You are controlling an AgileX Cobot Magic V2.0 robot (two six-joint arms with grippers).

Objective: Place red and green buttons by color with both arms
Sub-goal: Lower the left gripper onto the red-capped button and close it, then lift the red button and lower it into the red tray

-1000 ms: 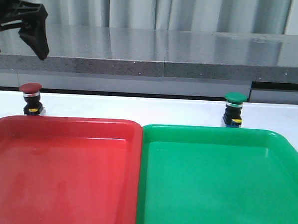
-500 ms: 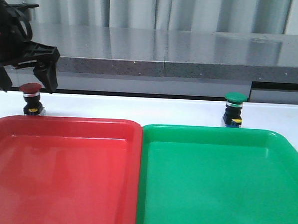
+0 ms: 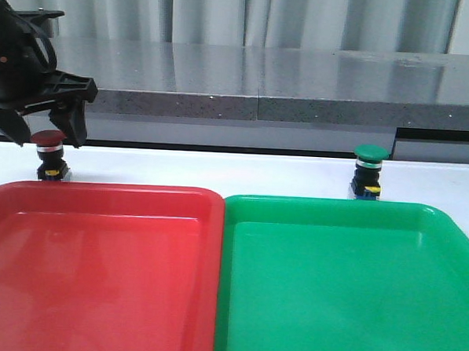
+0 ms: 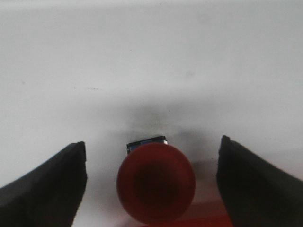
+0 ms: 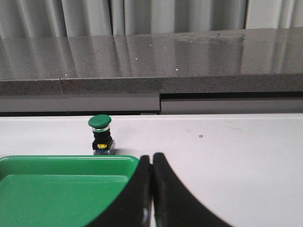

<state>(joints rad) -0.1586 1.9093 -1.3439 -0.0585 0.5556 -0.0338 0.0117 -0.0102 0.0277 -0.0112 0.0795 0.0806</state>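
Note:
The red button [image 3: 48,152] stands upright on the white table behind the red tray [image 3: 96,270]. My left gripper [image 3: 46,134] is open right above it, one finger on each side of the dark red cap [image 4: 156,182], not touching it. The green button [image 3: 369,171] stands upright behind the green tray [image 3: 346,291]; it also shows in the right wrist view [image 5: 101,134]. My right gripper [image 5: 152,161] is shut and empty, by the green tray's corner [image 5: 118,163], apart from the green button. It is out of the front view.
A grey stone ledge [image 3: 286,84] runs along the back of the table, with curtains behind it. The two trays sit side by side and fill the front of the table.
My left gripper has come down from high at the back left and now straddles the red button's cap. The buttons and trays have not moved.

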